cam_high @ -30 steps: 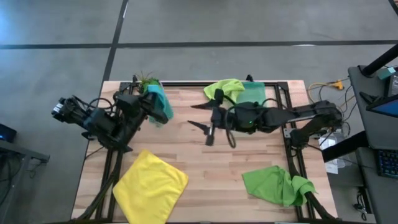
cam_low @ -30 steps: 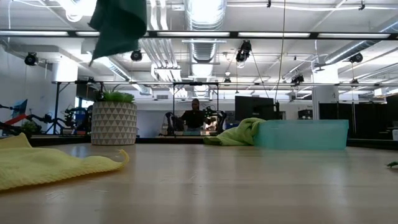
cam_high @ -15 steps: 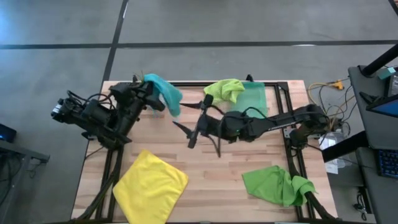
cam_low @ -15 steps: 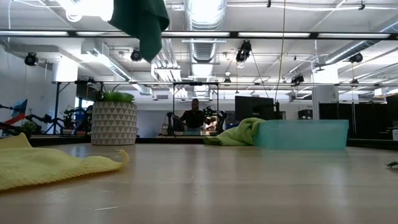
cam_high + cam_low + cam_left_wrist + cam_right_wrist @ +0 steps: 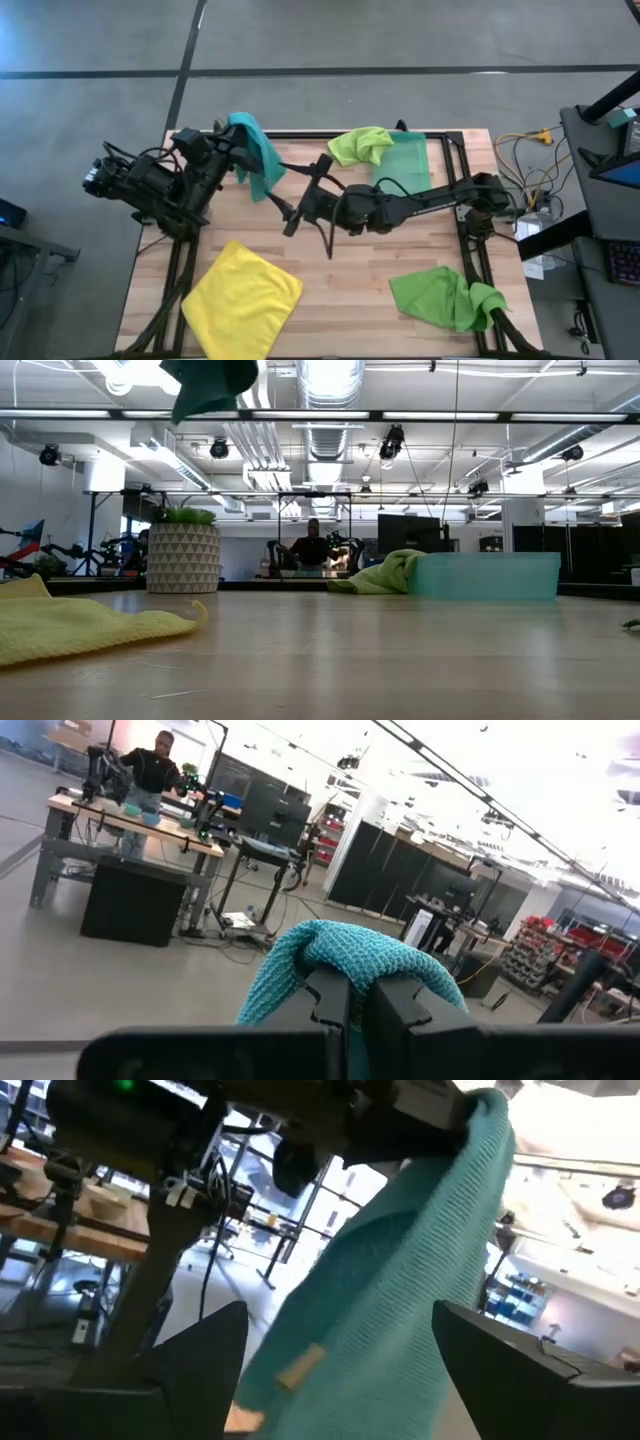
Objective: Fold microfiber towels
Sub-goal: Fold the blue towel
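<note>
Left gripper (image 5: 237,152) at ten o'clock pinched tight on dangling soft teal microfiber towel (image 5: 256,155), right gripper (image 5: 300,193) centre-table, fingers spread wide beside it

the left gripper (image 5: 238,152) sits at upper left of the high view, arm raised, fingers (image 5: 335,1005) pinched together. the right gripper (image 5: 305,192) reaches to frame centre on an outstretched arm, fingers (image 5: 190,1350) spread wide.
</note>
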Action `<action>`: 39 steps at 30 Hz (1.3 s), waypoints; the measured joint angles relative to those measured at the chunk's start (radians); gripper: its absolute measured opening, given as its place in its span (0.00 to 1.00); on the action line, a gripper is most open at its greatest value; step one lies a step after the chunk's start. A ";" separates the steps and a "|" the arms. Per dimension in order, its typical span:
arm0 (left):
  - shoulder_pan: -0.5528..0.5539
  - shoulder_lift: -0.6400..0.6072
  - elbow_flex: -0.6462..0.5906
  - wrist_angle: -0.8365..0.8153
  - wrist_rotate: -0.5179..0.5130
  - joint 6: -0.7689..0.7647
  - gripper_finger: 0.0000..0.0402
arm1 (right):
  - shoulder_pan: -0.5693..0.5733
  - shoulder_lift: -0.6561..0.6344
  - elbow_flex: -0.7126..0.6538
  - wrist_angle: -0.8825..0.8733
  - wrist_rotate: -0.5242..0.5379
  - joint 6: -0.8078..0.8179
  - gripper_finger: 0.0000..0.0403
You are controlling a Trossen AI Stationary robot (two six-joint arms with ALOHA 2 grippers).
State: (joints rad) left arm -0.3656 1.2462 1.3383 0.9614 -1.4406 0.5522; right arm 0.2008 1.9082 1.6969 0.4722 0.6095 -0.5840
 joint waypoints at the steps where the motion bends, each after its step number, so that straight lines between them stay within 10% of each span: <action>1: 0.000 0.005 0.008 0.000 0.003 0.000 0.00 | 0.000 0.015 0.021 0.001 0.021 -0.001 0.78; 9: -0.002 0.010 0.054 -0.003 0.052 0.012 0.00 | -0.025 0.121 0.176 -0.144 0.293 -0.079 0.65; 18: -0.022 -0.008 0.059 -0.013 0.028 0.106 0.00 | -0.066 0.055 0.255 -0.485 0.236 0.095 0.08; 24: -0.040 -0.032 0.057 -0.018 -0.097 0.288 0.00 | -0.059 -0.077 0.194 -0.663 0.221 0.138 0.02; 31: -0.138 -0.066 -0.004 -0.181 -0.133 0.311 0.00 | -0.079 -0.296 0.119 -1.173 -0.074 0.513 0.02; 39: -0.239 -0.027 -0.182 -0.184 -0.127 0.061 0.00 | -0.053 -0.484 -0.080 -1.298 -0.303 0.742 0.02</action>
State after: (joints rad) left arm -0.6045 1.2194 1.1560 0.7771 -1.5681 0.6131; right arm 0.1479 1.4246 1.6172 -0.8257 0.3065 0.1576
